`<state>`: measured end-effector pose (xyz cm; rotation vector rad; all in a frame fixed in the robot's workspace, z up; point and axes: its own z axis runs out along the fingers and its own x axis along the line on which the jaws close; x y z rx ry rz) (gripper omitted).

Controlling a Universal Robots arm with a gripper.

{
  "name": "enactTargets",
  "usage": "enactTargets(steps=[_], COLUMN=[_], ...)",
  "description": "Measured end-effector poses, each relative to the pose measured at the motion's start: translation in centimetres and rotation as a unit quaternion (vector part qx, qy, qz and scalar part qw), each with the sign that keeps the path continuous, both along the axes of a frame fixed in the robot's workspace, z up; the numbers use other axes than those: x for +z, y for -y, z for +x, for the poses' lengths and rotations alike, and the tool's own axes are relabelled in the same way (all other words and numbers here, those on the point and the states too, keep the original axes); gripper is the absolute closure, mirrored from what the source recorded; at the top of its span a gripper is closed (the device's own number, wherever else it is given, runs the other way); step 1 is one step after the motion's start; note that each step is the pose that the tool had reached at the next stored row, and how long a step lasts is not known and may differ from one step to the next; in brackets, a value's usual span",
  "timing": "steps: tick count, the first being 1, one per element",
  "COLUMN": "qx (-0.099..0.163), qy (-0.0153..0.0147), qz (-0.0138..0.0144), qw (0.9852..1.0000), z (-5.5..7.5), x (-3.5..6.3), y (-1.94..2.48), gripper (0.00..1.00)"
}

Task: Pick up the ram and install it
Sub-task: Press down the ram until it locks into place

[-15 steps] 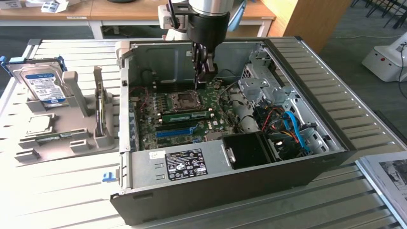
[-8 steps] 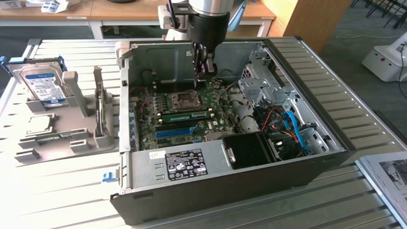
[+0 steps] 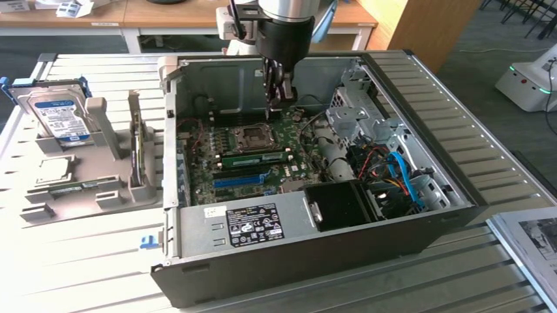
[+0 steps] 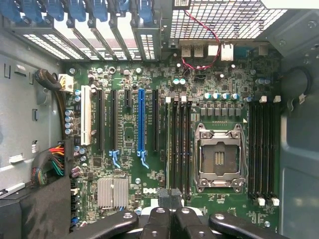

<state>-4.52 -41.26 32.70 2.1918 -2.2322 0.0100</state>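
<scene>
The ram [image 3: 253, 157] is seen standing on edge in a slot of the motherboard [image 3: 205, 177], just on the near side of the processor socket [image 3: 253, 135]. The jaws are pressed together above the board's far part, with nothing visible between them. The stick is judged light, thin, stiff yet fragile, and best taken by its bare long edge, clear of chips and contacts.

1. A pale slatted table [image 3: 78, 274] is stretching out under where I am working.
2. Wooden desks [image 3: 192, 16] on white legs are standing behind it.
3. Dark grey carpet [image 3: 487, 72] is lying around them, and a wooden panel [image 3: 426, 26] is rising nearby.
</scene>
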Motion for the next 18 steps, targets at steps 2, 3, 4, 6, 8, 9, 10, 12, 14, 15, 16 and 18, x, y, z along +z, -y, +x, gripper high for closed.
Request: enactTargets(steps=[2,3,4,6,8,9,10,12,14,15,16,18], qx=[0.000,0.000,0.000,0.000,0.000,0.000,0.000,0.000,0.000,0.000,0.000,0.000], qy=[0.0000,0.0000,0.0000,0.0000,0.0000,0.0000,-0.0001,-0.0003,-0.0009,-0.0013,-0.0015,-0.0021], qz=[0.0000,0.0000,0.0000,-0.0001,0.0000,0.0000,0.0000,0.0001,0.0000,0.0000,0.0000,0.0000], qw=[1.0000,1.0000,1.0000,1.0000,1.0000,1.0000,1.0000,1.0000,1.0000,1.0000,1.0000,1.0000], z=[0.0,0.0,0.0,0.1,0.2,0.3,0.5,0.7,1.0,1.1,1.2,1.5], x=[0.00,0.00,0.00,0.01,0.00,0.00,0.00,0.00,0.00,0.00,0.00,0.00], y=[0.00,0.00,0.00,0.00,0.00,0.00,0.00,0.00,0.00,0.01,0.01,0.01], gripper=[0.90,0.90,0.90,0.90,0.90,0.90,0.90,0.90,0.90,0.90,0.90,0.90])
